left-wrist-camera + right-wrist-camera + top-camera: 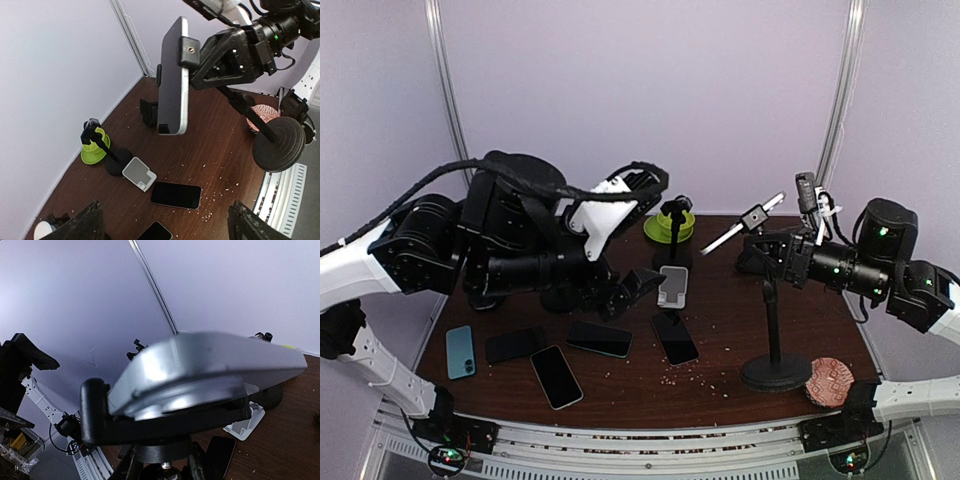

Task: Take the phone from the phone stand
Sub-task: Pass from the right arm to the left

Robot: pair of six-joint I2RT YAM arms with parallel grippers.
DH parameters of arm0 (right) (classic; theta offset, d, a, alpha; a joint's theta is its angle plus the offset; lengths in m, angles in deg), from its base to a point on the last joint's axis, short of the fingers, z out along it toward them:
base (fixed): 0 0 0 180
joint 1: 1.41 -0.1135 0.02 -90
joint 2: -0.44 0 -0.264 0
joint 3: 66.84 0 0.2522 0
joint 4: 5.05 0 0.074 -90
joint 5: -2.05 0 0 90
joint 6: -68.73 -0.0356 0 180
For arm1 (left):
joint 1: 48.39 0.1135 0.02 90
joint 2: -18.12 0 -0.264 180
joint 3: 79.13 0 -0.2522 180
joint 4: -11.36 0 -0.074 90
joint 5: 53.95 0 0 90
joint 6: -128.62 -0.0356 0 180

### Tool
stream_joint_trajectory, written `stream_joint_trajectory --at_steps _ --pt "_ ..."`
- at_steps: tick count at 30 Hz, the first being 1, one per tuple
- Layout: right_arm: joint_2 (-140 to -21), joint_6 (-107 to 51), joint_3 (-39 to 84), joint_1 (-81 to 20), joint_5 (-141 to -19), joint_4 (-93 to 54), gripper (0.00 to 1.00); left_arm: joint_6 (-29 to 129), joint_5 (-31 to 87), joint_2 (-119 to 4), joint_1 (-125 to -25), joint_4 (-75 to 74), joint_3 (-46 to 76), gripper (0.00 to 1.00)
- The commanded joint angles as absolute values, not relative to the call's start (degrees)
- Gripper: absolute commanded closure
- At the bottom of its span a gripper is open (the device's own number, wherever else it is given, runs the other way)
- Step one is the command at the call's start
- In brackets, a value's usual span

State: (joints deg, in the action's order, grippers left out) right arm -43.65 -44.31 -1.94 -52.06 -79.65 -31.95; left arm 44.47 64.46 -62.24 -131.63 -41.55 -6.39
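Observation:
The phone is silver and sits clamped in the black phone stand, which has a round base, a thin pole and a clamp at the top. From above the phone shows edge-on. In the right wrist view its silver back fills the frame. My right gripper is shut on the stand's neck just below the clamp, with fingers on both sides. My left gripper is wide open and empty, high over the table left of the stand, and apart from the phone.
Several dark phones and a teal one lie flat on the brown table. A small black stand with a white wedge holder and a green cup stand at the back. A pink round thing lies by the stand's base.

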Motion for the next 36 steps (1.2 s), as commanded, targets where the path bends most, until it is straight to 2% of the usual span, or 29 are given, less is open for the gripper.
stream_joint_trajectory --at_steps 1,14,29,36 --pt "-41.9 -49.9 -0.5 -52.4 -82.9 -24.7 1.0 33.9 67.4 -65.4 -132.5 -36.1 -10.8 0.13" --pt "-42.0 -55.2 2.8 -52.7 -89.2 -30.0 1.0 26.4 64.1 -74.7 -132.5 -40.0 -21.4 0.15" --pt "-44.0 -65.4 6.5 -52.8 -87.4 -33.2 1.0 20.4 63.3 -73.3 -132.1 -31.1 -14.9 0.14" --pt "-43.1 -70.1 6.5 -52.7 -82.4 -31.4 1.0 26.4 56.2 -71.0 -128.1 -24.1 -10.5 0.17"
